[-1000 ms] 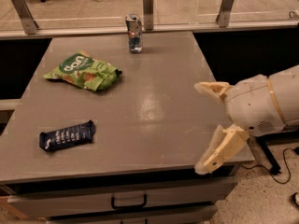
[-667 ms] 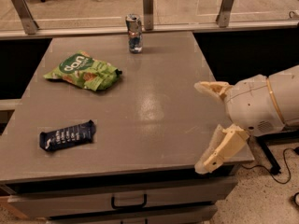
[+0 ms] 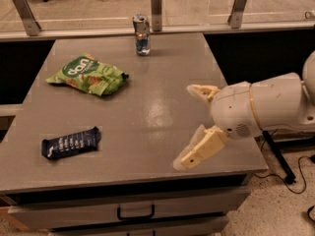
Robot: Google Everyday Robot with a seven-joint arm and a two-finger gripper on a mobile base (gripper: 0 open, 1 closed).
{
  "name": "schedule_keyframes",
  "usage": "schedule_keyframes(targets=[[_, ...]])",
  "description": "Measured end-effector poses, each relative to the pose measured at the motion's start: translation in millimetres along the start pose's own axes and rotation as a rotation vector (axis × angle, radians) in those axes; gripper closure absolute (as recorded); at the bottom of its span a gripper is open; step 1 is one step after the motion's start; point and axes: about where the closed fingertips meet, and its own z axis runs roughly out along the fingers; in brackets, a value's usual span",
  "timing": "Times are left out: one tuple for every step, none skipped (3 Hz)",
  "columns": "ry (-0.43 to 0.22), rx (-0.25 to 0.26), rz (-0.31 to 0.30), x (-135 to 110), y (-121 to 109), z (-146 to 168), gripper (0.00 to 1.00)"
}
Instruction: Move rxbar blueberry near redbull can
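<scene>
Grey and matte, the surface [image 3: 147, 117] carries three things. Take the redbull can [image 3: 141, 35] as your landmark: it stands upright at the far edge, silver and blue with a shiny metal top; its print is too small to read.

Nearer to you than the can and to its left lies a crinkly green chip bag [image 3: 88, 75], with white lettering on a dark green patch that looks like "don".

The rxbar blueberry [image 3: 71, 143] lies flat well apart from the can, much nearer to you and further left, in front of the chip bag. Its wrapper is dark navy with a row of small white letters that cannot be made out.

Your gripper [image 3: 196, 124] hangs over the surface well apart from the can, nearer to you and to the can's right. Its cream-coloured jaws stand wide open, holding nothing, and point towards the bar's side of the surface.

Below the near edge is a drawer with a dark handle [image 3: 135, 213].
</scene>
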Motion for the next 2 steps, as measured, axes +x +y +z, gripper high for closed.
schedule_keyframes(targets=[[-0.063,-0.015,-0.001,-14.8,-14.2,32.6,0.11],[-0.127,-0.06,-0.01,-32.1,-8.2,65.3,0.06]])
